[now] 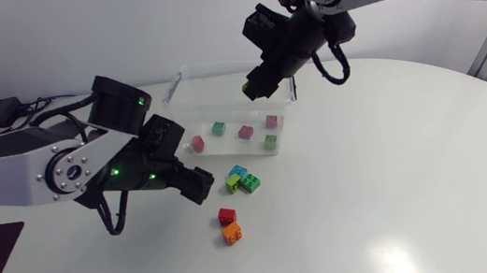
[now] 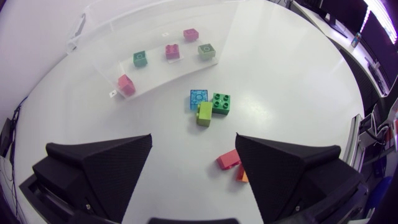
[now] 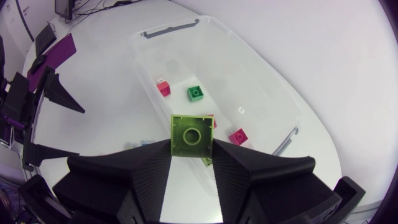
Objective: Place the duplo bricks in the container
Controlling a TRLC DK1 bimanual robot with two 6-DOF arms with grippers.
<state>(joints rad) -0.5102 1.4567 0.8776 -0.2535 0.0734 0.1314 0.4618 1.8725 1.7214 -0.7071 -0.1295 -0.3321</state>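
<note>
Over the container [image 3: 261, 81], right jaws holding a lime brick [image 3: 191, 135], left jaws wide near perhaps five loose bricks [image 2: 204, 114]

Your container [image 1: 219, 97] holds five duplo bricks [image 1: 245, 132]. At its 6 o'clock lies a three-brick cluster [image 1: 243, 180]. At the cluster's 7 o'clock is a brick pair [image 1: 229, 225], and at its 9 o'clock your left gripper [image 1: 195, 185]. Your right gripper [image 1: 251, 86], with a held brick [image 3: 191, 134] between its fingers, hangs above the container's 1 o'clock side.
</note>
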